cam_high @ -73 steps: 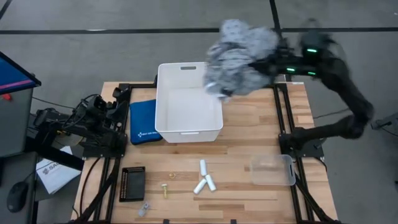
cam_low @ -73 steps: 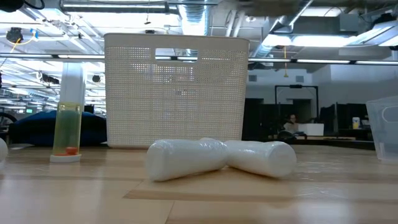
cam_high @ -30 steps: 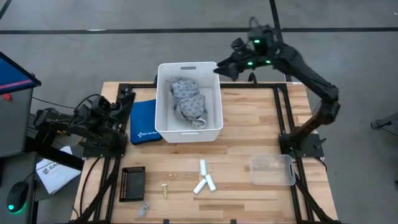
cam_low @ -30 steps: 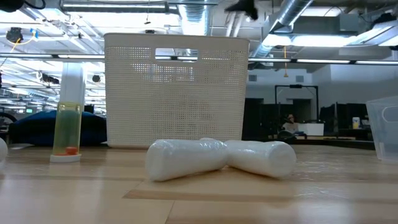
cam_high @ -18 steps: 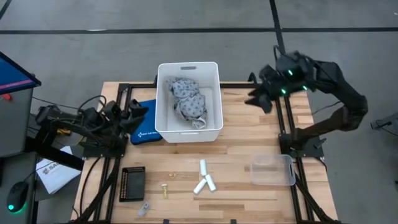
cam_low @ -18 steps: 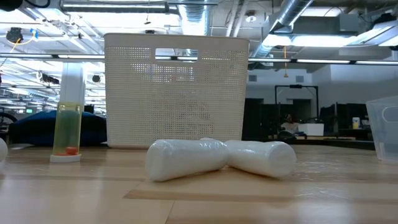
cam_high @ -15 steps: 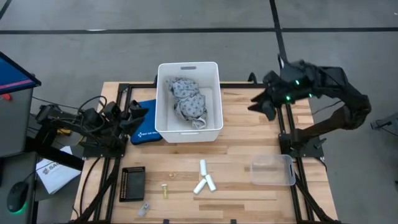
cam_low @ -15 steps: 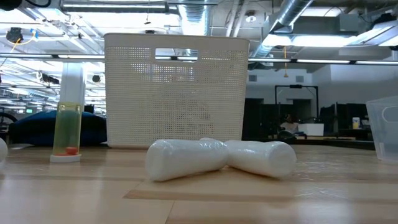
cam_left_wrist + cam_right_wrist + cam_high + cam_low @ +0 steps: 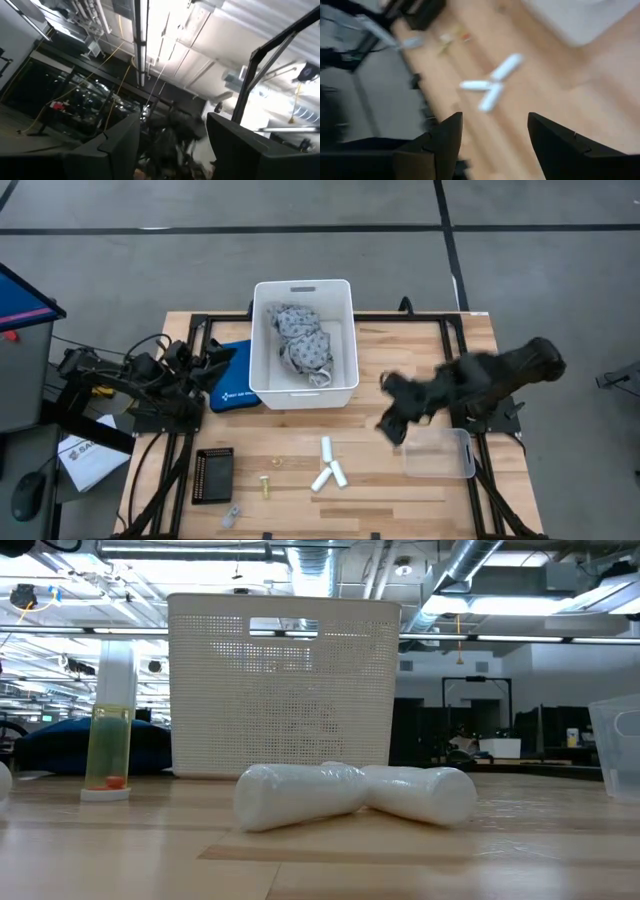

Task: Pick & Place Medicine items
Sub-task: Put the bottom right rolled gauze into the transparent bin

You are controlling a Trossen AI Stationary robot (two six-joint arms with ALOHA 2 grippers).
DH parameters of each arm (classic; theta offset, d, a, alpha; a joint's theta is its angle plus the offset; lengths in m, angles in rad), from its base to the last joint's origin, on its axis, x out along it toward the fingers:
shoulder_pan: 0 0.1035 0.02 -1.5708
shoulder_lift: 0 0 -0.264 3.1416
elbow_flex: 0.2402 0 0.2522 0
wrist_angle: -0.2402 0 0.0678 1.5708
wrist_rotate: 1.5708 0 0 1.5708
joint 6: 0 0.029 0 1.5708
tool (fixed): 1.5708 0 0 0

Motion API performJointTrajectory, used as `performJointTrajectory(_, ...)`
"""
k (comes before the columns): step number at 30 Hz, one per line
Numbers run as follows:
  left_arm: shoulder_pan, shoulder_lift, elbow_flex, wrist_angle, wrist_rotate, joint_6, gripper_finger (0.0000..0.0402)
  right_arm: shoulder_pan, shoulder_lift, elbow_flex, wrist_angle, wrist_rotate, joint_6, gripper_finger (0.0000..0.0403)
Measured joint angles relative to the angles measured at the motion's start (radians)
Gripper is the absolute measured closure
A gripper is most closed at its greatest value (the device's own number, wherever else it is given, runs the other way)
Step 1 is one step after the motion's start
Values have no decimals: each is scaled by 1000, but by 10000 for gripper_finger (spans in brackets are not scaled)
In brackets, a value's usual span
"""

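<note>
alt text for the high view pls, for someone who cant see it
Overhead view of a wooden table: the right gripper hangs blurred above the table's right half, right of three white medicine items lying near the front edge. A white bin at the back holds a grey patterned cloth; the left gripper waits at the left edge.

White cylinders (image 9: 355, 795) touching, in front of perforated bin (image 9: 284, 685)

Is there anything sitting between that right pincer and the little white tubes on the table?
Nothing visible. The right pincer hangs open over bare wood, right of the three white tubes. The clear container lies off to the side.
</note>
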Motion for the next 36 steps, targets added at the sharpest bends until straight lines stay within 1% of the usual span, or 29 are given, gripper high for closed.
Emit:
performJointTrajectory(2, 0, 0, 0, 12, 3, -10, 179, 55, 11, -48, 97, 6, 96, 182)
performJointTrajectory(4, -3, 0, 0, 19, 3, -10, 179, 107, 31, -73, 158, 42, 188, 182)
performJointTrajectory(6, -8, 0, 0, 19, 3, -11, 179, 144, 62, -85, 204, 77, 244, 182)
performJointTrajectory(8, -8, 0, 0, 18, 3, -11, 178, 171, 108, -92, 222, 91, 260, 182)
performJointTrajectory(10, -8, 0, 0, 15, 3, -11, 175, 184, 155, -96, 248, 82, 262, 182)
performJointTrajectory(13, -8, 0, 0, 13, 4, -12, 168, 207, 221, -95, 349, 72, 263, 182)
performJointTrajectory(17, -8, 0, 0, 16, 3, -29, 161, 211, 319, -95, 437, 73, 267, 182)
performJointTrajectory(25, -9, 0, 0, 20, 30, -39, 160, 189, 512, -68, 428, 72, 311, 187)
performJointTrajectory(32, -8, 0, 0, 20, 31, -55, 160, 154, 632, -18, 422, 69, 304, 213)
performJointTrajectory(36, -9, 0, 0, 20, 31, -65, 160, 134, 676, -2, 390, 30, 282, 220)
